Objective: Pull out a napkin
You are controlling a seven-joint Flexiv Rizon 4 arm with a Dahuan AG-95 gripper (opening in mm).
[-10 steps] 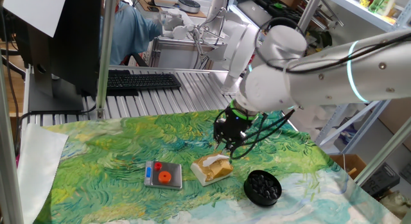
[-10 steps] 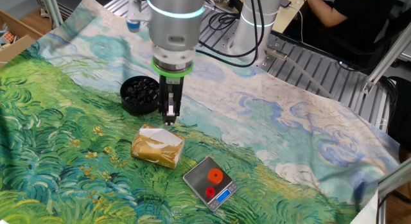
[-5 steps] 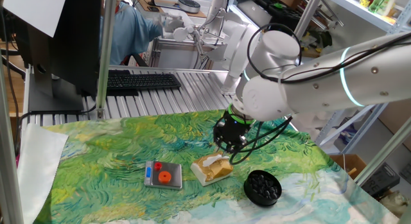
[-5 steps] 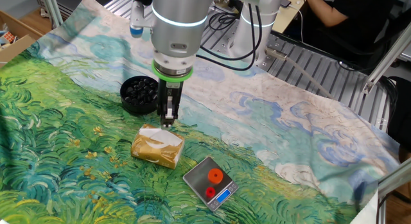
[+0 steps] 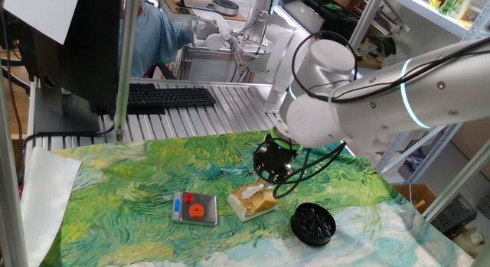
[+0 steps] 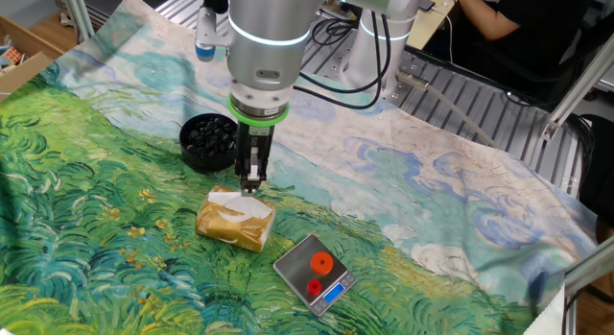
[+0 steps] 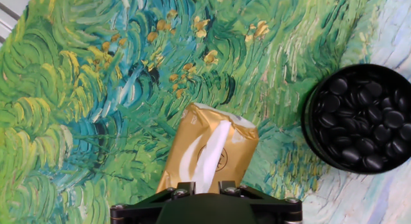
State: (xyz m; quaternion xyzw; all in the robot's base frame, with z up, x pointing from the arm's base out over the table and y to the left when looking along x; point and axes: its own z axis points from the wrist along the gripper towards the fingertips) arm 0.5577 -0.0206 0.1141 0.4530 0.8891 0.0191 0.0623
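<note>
The tan tissue pack lies on the painted cloth; it also shows in the other fixed view and the hand view. The white napkin sticks out of the slot on its top as a crumpled strip, also seen in the fixed views. My gripper points straight down just above the pack's far end, also seen in one fixed view. In the hand view the gripper has its jaws a little apart, with the napkin's near end between them. It holds nothing.
A round black container of dark pieces stands close beside the pack. A small scale with a red disc lies on the pack's other side. A large white stiff sheet lies at the cloth's left edge. A keyboard sits behind.
The gripper has barely moved, and its fingertips still hang just over the napkin. The pack, container and scale have not moved.
</note>
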